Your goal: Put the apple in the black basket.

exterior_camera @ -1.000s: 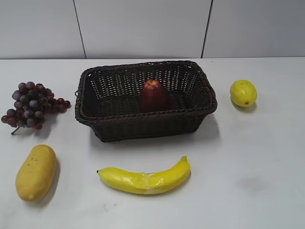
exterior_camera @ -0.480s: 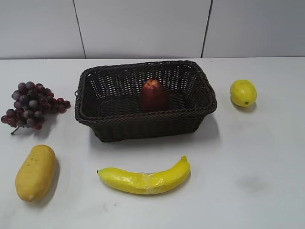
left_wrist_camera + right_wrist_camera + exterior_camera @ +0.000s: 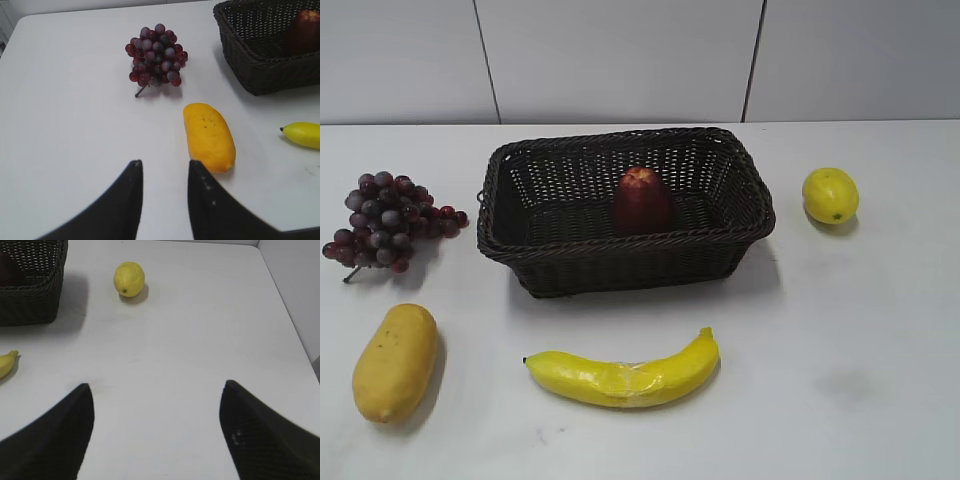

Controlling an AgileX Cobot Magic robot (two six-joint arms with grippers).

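The dark red apple (image 3: 642,200) stands upright inside the black basket (image 3: 570,250) at the middle of the table. In the left wrist view the apple (image 3: 303,31) shows over the basket's wall (image 3: 265,70) at the top right. Neither gripper shows in the exterior view. My left gripper (image 3: 164,167) is open and empty over bare table, near the front left. My right gripper (image 3: 156,390) is wide open and empty over bare table at the right; a corner of the basket (image 3: 30,295) shows at its top left.
Purple-red grapes (image 3: 385,218) lie left of the basket, a yellow-orange mango (image 3: 395,360) at the front left, a banana (image 3: 625,375) in front of the basket, and a lemon (image 3: 831,194) to its right. The table's right edge (image 3: 295,335) is near the right gripper.
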